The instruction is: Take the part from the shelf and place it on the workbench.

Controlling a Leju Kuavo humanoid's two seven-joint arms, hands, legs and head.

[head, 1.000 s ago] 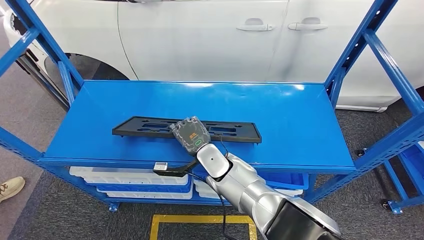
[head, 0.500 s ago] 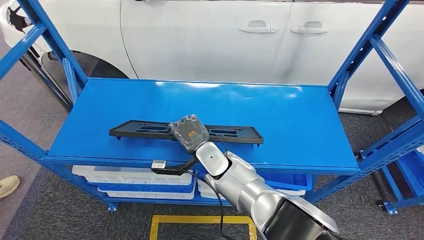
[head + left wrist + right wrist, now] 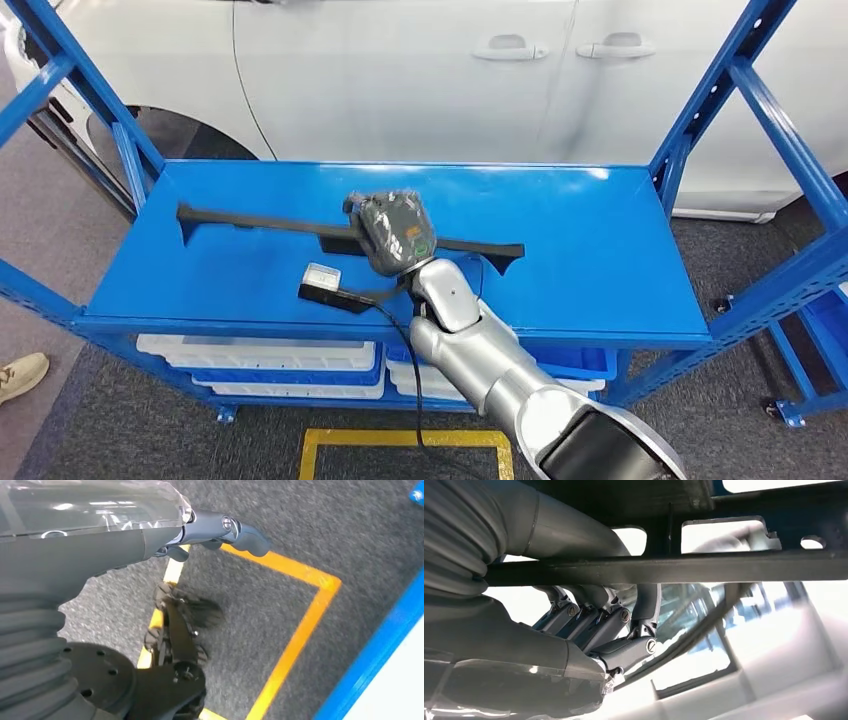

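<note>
A long black plastic part (image 3: pixel 262 222) with cut-outs is lifted above the blue shelf (image 3: pixel 580 250), seen edge-on in the head view. My right hand (image 3: pixel 394 232) grips it near its middle. In the right wrist view the fingers (image 3: pixel 610 625) curl under the part's black bar (image 3: pixel 704 566), with the thumb over it. My left hand (image 3: pixel 220 530) hangs over the floor, holding nothing, its fingers loosely extended.
Blue shelf uprights (image 3: pixel 745 90) stand at both sides, a white car (image 3: pixel 420 70) behind. White and blue bins (image 3: pixel 260 360) sit on the lower shelf. A yellow floor marking (image 3: pixel 400 440) lies below, and a person's shoe (image 3: pixel 22 375) at the left.
My right hand has lifted the black part off the shelf surface and tipped it up on edge; the part was lying flat before.
</note>
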